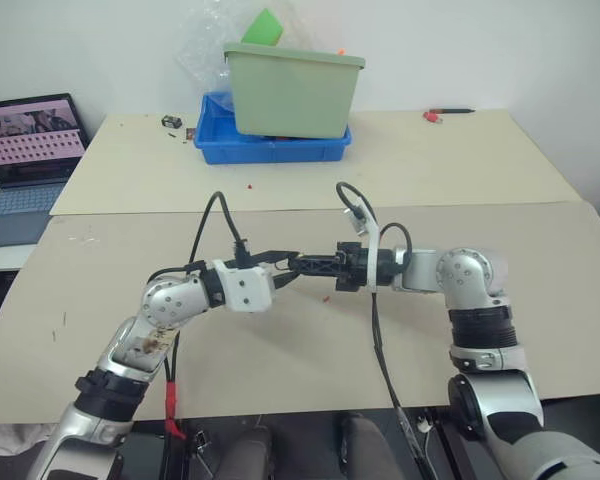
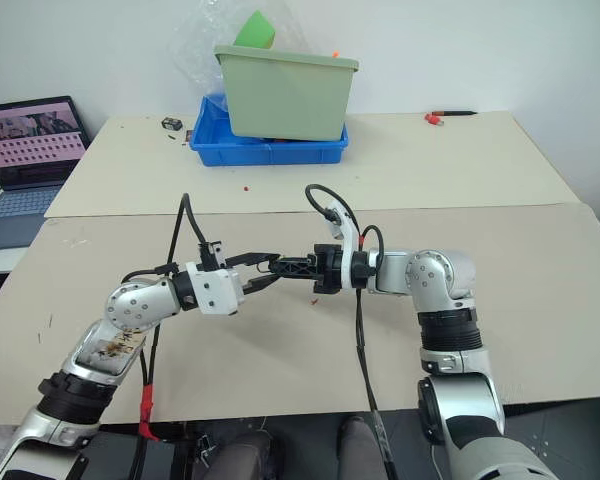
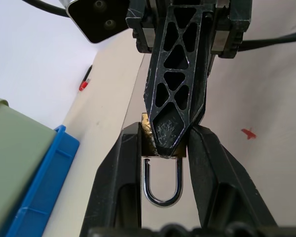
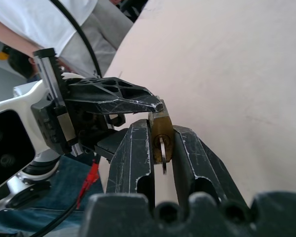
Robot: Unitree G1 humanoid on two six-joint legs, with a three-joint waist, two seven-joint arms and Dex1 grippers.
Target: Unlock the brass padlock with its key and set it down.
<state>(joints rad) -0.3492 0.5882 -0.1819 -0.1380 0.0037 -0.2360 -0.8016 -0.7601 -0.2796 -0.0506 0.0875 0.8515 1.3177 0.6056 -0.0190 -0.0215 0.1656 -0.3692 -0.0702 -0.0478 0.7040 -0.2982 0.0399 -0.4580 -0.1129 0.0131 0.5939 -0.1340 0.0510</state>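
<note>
The padlock (image 3: 147, 140) hangs in mid-air over the middle of the table (image 1: 500, 230), caught between two robot arms that meet tip to tip. From the left, the left gripper (image 1: 286, 267) has its two black fingers closed on the sides of the small brass body, with the shackle (image 3: 162, 201) pointing back toward its own wrist. That grip leaves the keyhole end facing the other arm. From the right, the right gripper (image 4: 161, 127) reaches in almost level. Its fingers stand on either side of the brass body, and between them is a thin silvery key (image 4: 163, 157) that looks seated in the lock's base. One of its fingers overlaps the brass in the left wrist view. The lock seems to be held off the table so that one arm can pass it to the other. One leg of the shackle appears to end just short of the body, but whether it has sprung free cannot be told. By that reading the work is at a handover between the grippers, with the putting-down not yet done. A slip of the small lock between the pads looks the likeliest upset. Along the far edge stand a laptop (image 1: 30, 135) on a side surface, a blue tray (image 1: 270, 150) carrying a green bin (image 1: 290, 95), and a red pen (image 1: 435, 117), all well apart from the grippers.
</note>
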